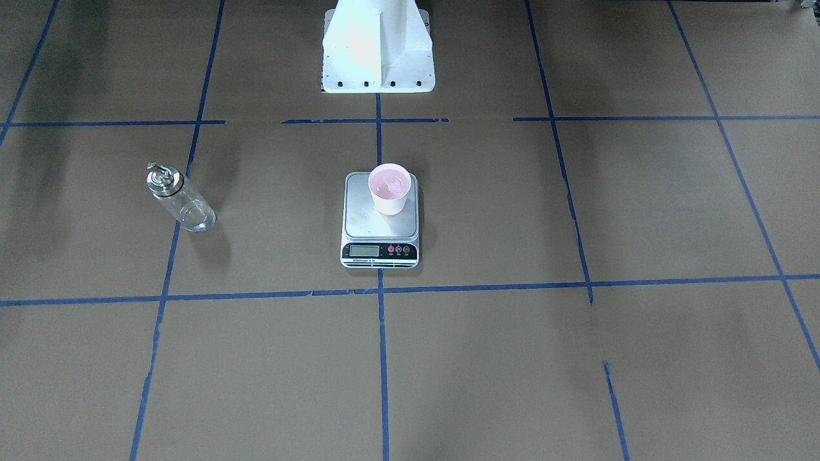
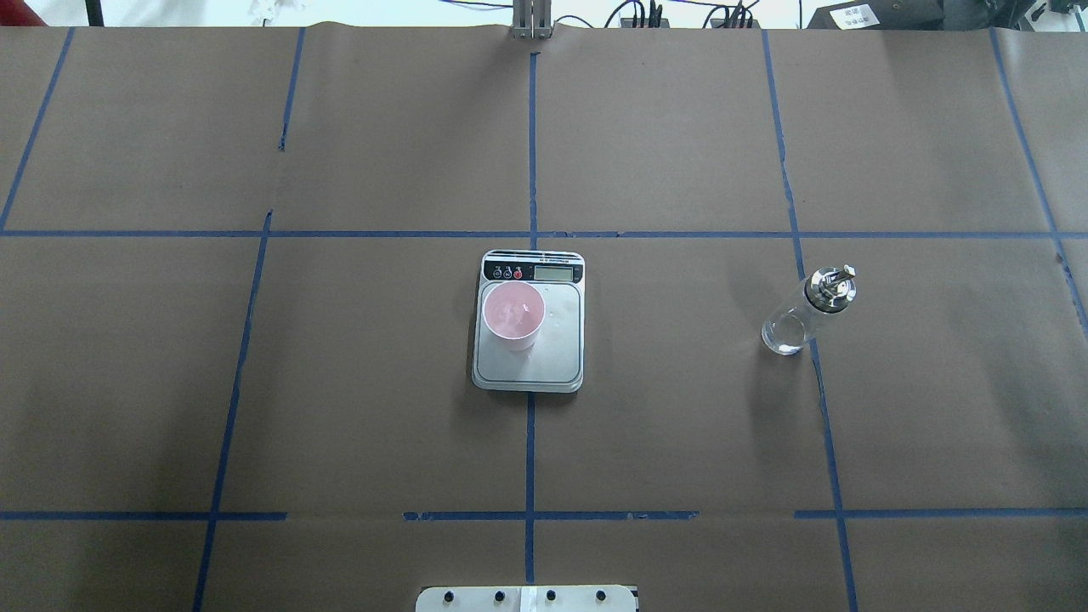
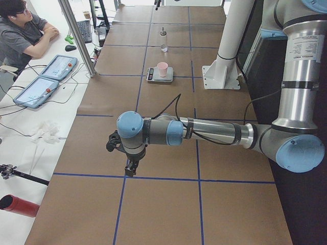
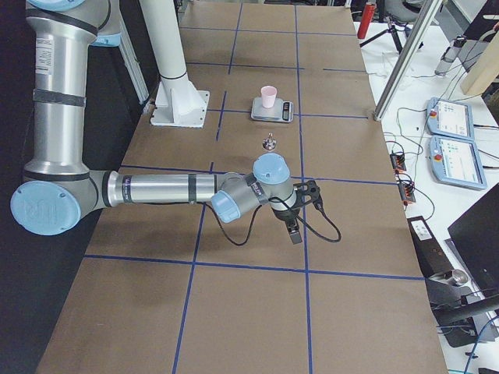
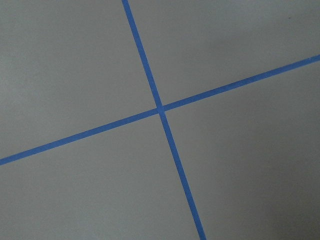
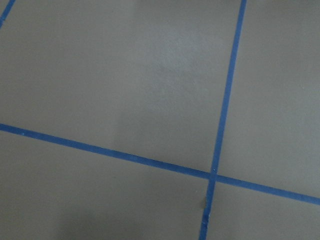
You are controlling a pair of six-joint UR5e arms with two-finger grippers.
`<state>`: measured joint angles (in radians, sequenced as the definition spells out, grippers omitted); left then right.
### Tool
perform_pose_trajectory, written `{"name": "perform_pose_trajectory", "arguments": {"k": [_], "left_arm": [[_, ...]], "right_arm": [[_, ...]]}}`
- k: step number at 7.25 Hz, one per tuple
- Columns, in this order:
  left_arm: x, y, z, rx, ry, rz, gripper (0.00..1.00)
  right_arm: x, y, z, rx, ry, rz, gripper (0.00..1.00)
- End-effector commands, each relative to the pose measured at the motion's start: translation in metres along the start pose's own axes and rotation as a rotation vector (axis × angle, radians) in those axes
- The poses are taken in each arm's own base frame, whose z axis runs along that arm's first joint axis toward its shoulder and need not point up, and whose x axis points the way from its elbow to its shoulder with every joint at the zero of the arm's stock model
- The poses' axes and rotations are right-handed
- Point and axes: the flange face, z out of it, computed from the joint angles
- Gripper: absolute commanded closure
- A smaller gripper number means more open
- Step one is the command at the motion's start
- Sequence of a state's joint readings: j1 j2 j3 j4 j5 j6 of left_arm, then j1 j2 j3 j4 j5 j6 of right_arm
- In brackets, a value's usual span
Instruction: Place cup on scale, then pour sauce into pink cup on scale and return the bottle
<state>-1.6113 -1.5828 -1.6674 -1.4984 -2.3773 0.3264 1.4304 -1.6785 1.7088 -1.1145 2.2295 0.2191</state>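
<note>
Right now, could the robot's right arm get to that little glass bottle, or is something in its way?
Probably yes. The bottle stands upright on the table on that arm's side, well apart from the scale and cup, and nothing stands between it and the right gripper.

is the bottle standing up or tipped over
Upright: the bottle stands on its base, silver cap on top.

pink cup [image 2: 513, 316], silver-grey scale [image 2: 554, 359], clear bottle [image 2: 789, 328]

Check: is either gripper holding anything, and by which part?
Nothing held. Cup sits on scale, bottle stands alone on table; left gripper and right gripper hang far from both.
</note>
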Motion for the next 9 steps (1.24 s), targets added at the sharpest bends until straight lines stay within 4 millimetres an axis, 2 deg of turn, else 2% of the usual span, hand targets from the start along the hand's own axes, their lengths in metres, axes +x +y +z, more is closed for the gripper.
{"name": "perform_pose_trajectory", "arguments": {"k": [1, 3, 4, 6, 9], "left_arm": [[-0.001, 0.001, 0.0, -0.001, 0.001, -0.002, 0.0], [0.0, 0.001, 0.001, -0.002, 0.001, 0.001, 0.0], [-0.001, 0.001, 0.001, -0.003, 0.001, -0.001, 0.0], [-0.001, 0.001, 0.002, -0.004, 0.002, -0.002, 0.0], [0.0, 0.0, 0.001, -0.002, 0.0, 0.002, 0.0]], "right_arm": [[0.039, 0.012, -0.027, -0.13, 0.019, 0.161, 0.0], [0.034, 0.016, -0.038, -0.189, 0.028, 0.217, 0.0], [0.041, 0.03, -0.03, -0.263, 0.033, 0.278, 0.0], [0.047, 0.04, -0.024, -0.325, 0.039, 0.333, 0.0], [0.047, 0.037, -0.023, -0.314, 0.04, 0.325, 0.0]]}}
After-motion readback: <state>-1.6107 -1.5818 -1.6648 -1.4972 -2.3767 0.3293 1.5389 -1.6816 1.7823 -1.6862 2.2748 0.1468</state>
